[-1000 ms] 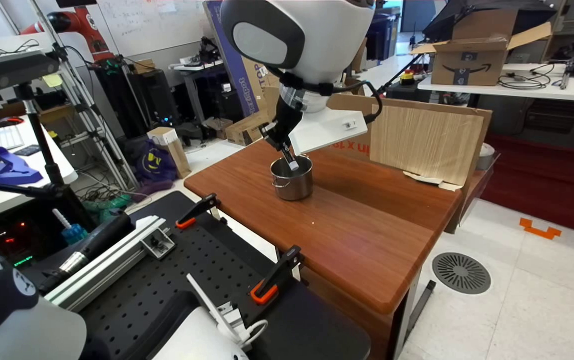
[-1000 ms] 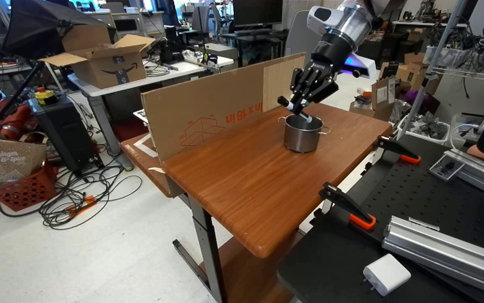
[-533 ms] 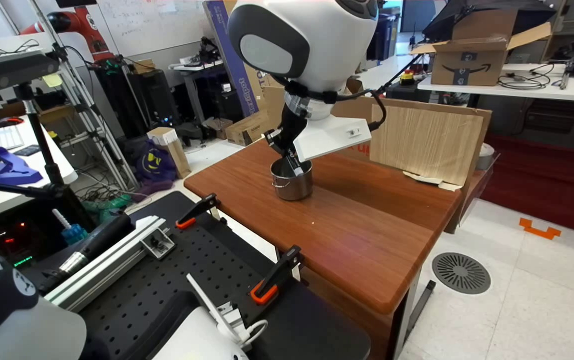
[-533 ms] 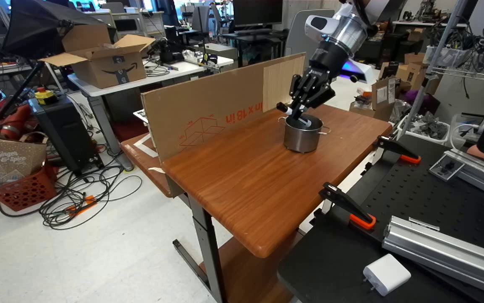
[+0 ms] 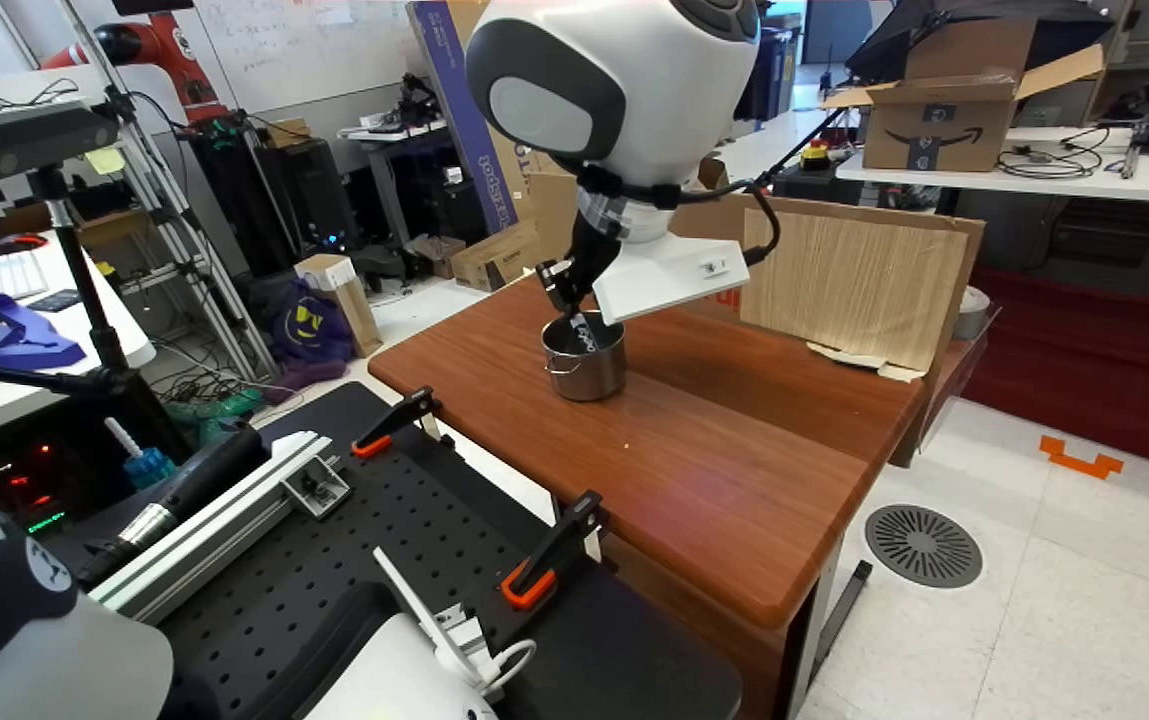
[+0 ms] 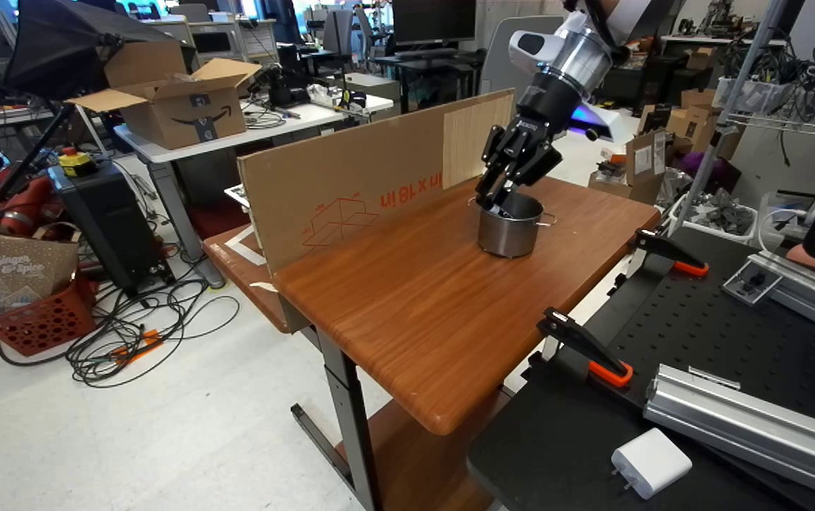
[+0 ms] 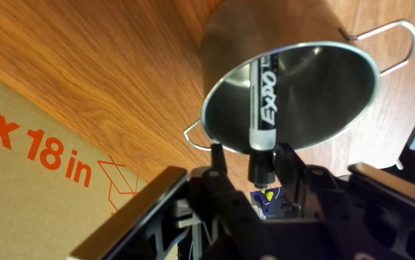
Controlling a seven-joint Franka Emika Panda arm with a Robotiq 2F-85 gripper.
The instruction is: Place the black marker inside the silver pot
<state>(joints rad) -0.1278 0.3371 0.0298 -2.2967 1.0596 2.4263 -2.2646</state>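
Note:
The black marker (image 7: 262, 97), with a white-and-black EXPO label and a grey end band, stands steeply tilted over the mouth of the silver pot (image 7: 229, 39) in the wrist view. Its label part is within the pot's rim in an exterior view (image 5: 584, 333). My gripper (image 7: 247, 157) is open, its fingers spread on both sides of the marker's black cap end. A gap shows at the left finger; the right finger is close to the cap, and I cannot tell if they touch. In an exterior view the gripper (image 6: 492, 201) is at the rim of the pot (image 6: 508, 234), mostly hiding the marker.
The pot stands on a brown wooden table (image 6: 407, 298). A cardboard panel (image 6: 350, 191) rises along one table edge. The pot's wire handles stick out, one of them (image 7: 406, 43) at upper right in the wrist view. Black clamps (image 5: 559, 545) grip the edge of the black bench beside the table.
The gripper has moved down to the pot and opened. The marker, earlier held crosswise in the fingers, has swung steeper and dropped lower into the pot's mouth.

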